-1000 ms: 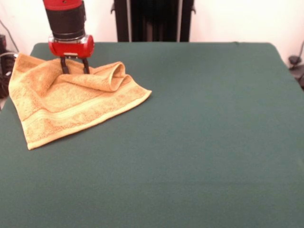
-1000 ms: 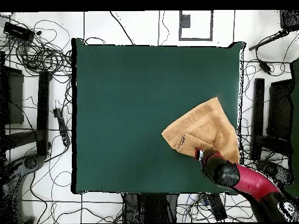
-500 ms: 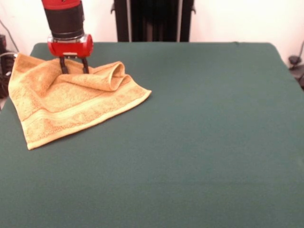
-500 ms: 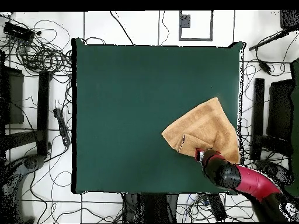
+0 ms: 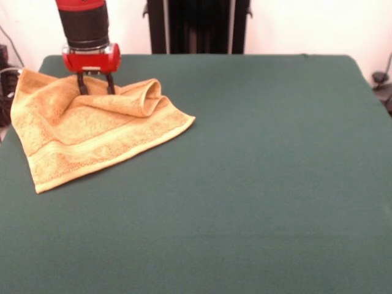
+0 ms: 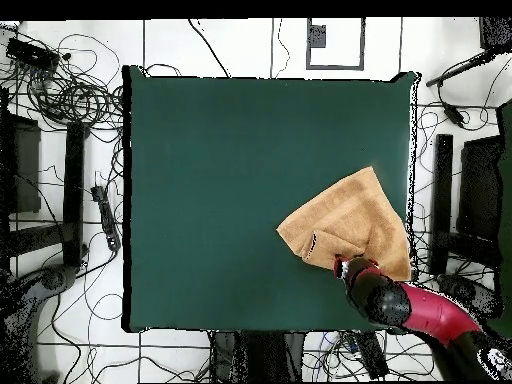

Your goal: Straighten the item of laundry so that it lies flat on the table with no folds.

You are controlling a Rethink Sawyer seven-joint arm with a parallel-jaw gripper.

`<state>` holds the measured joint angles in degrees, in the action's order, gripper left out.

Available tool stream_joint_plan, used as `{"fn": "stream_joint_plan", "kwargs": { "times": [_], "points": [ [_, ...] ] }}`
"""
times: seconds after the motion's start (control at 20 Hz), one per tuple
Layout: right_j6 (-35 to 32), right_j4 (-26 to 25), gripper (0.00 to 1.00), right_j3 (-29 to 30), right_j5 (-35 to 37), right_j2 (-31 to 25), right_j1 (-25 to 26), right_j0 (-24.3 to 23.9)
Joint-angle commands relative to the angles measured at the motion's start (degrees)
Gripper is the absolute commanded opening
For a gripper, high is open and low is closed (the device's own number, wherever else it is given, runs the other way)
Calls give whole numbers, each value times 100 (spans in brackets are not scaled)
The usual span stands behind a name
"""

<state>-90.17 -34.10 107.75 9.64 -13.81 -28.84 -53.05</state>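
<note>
**Soft towel, one rolled fold left to undo**

The item of laundry (image 5: 92, 131) is a small golden-orange terry towel lying at a corner of the table (image 5: 257, 184), one side of it reaching the table's edge. It reads as light, limp and grippy rather than slick: the looped pile should cling a little to the dark green cloth cover, so a dragged corner will likely pull the rest along in wrinkles instead of sliding clean. A flat woven band runs near its front edge, smoother and a touch stiffer than the pile — a likely firmer place to pinch.

Most of the towel lies flat, but the edge farthest from that band is turned over on itself into a soft roll, curling into an open loop at one end. The gripper (image 5: 94, 84) stands at that rolled edge, its two dark fingers a moderate way apart and their tips down in the cloth; nothing looks pinched between them.

The best hold, in my judgement, is the free hem of the roll — lift it and carry it away from the band.
</note>
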Motion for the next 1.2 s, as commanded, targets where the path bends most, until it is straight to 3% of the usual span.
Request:
{"fn": "stream_joint_plan", "kwargs": {
  "times": [0.05, 0.75, 1.2],
  "points": [
    [-578, -631, 100, 461, -704, 477, 161, 91],
    [-660, -672, 100, 1172, -857, 666, -484, 595],
    [-697, -662, 100, 1191, -1017, 821, -425, 828]
  ]
}}
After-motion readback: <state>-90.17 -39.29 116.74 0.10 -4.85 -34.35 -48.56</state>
